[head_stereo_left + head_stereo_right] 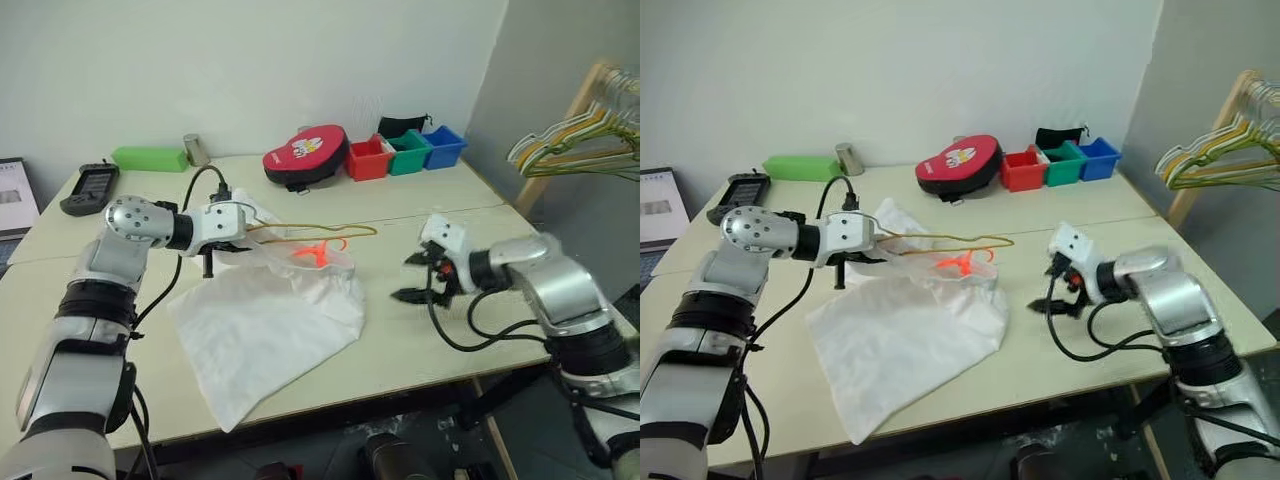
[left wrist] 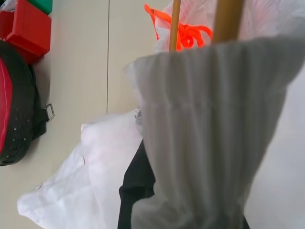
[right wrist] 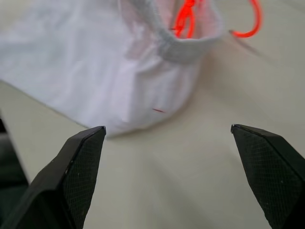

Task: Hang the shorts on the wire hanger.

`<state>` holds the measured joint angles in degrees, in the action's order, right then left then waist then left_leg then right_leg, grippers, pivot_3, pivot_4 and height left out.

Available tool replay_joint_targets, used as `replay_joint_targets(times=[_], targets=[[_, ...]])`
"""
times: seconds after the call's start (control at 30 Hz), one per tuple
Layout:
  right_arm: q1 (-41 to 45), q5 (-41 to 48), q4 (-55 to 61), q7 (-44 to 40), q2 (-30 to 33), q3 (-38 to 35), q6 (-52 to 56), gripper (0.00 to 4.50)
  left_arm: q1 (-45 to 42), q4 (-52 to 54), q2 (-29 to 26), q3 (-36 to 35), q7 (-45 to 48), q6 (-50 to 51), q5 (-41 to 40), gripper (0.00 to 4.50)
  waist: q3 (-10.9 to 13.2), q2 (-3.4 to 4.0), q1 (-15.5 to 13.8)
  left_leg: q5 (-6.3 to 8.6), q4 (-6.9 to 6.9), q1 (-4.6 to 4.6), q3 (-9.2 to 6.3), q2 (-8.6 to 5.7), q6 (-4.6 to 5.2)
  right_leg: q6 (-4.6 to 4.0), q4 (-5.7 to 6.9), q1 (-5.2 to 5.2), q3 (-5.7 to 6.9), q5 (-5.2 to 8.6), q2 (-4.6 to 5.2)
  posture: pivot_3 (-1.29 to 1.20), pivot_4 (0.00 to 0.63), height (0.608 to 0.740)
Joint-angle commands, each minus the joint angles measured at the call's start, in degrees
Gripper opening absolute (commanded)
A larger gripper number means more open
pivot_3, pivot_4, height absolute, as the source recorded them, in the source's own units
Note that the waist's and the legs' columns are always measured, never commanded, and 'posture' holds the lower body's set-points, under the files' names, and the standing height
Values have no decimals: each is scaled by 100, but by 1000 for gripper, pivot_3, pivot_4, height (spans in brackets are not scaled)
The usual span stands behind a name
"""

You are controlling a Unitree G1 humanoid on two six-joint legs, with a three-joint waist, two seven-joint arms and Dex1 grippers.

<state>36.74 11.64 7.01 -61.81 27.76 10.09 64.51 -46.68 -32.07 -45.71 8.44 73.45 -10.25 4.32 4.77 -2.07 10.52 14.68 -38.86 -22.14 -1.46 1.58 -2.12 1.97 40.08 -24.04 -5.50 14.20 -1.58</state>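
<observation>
**Even indoor light, soft shadows, close-range blur**

Diffuse light falls evenly over the table [image 1: 420, 330]; shadows stay faint. The shorts [image 1: 270, 320] glow bright white without harsh glare. In the wrist views near fabric blurs, and the wire hanger [image 2: 174, 24] looks thick and unfocused.

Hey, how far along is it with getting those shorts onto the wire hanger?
Partly there. Done: the wire hanger seems to run through the waistband of the shorts. In hand: the left claw is shut on the waistband and hanger together, and the right claw is open, apart from the cloth. Left: most of the shorts lie spread on the table, so they do not hang yet.
</observation>
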Motion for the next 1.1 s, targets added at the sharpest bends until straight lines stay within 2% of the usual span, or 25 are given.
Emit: replay_joint_targets(times=[0.03, 0.3, 0.53, 0.63, 0.77, 0.97, 1.1], targets=[[430, 325, -611, 501, -522, -258, 338, 4466, 12, 444, -161, -221, -65, 301, -202, 0, -4, 2, 11, 0, 0, 4, 1, 0, 0, 0, 0, 3, 0, 0, 0, -64, 0, 740], [1060, 471, -2170, 1330, -1312, -520, 168, 4466, 106, 776, -215, -207, -118, 581, -238, 0, -5, 1, 8, 1, 6, -6, -1, 0, 0, 1, -12, -1, 2, 1, 0, -33, 2, 740], [1270, 645, -2643, 1632, -1639, -616, -48, 4466, 154, 884, -236, -216, -175, 671, -248, 0, -4, 2, -43, 1, 6, -4, 0, 0, 0, 1, -11, -1, 1, 0, -1, -27, 0, 740], [1304, 715, -2777, 1706, -1726, -674, -165, 3924, 157, 883, -252, -211, -193, 669, -248, 0, -5, 2, -52, 1, 6, -4, -1, 1, 0, 1, -11, -1, 2, 0, -1, -27, 0, 740], [1299, 792, -2779, 1712, -1715, -717, -182, 2867, 175, 872, -298, -222, -193, 660, -254, 0, -5, 2, -94, 1, 7, -5, 0, 0, 0, 1, -12, -1, 2, 1, -1, -27, 0, 740], [1249, 931, -2642, 1654, -1590, -669, -162, 1615, 146, 794, -367, -221, -208, 631, -263, 0, -4, 3, -108, 1, 7, -5, 0, 0, 0, 1, -12, -1, 2, 1, -1, -19, 15, 740], [1165, 956, -2439, 1573, -1465, -548, -151, 599, 78, 664, -373, -203, -227, 572, -232, 0, -3, 4, -113, 1, 7, -5, 0, 0, 1, 1, -13, -2, 2, 1, -1, -23, 19, 740]])
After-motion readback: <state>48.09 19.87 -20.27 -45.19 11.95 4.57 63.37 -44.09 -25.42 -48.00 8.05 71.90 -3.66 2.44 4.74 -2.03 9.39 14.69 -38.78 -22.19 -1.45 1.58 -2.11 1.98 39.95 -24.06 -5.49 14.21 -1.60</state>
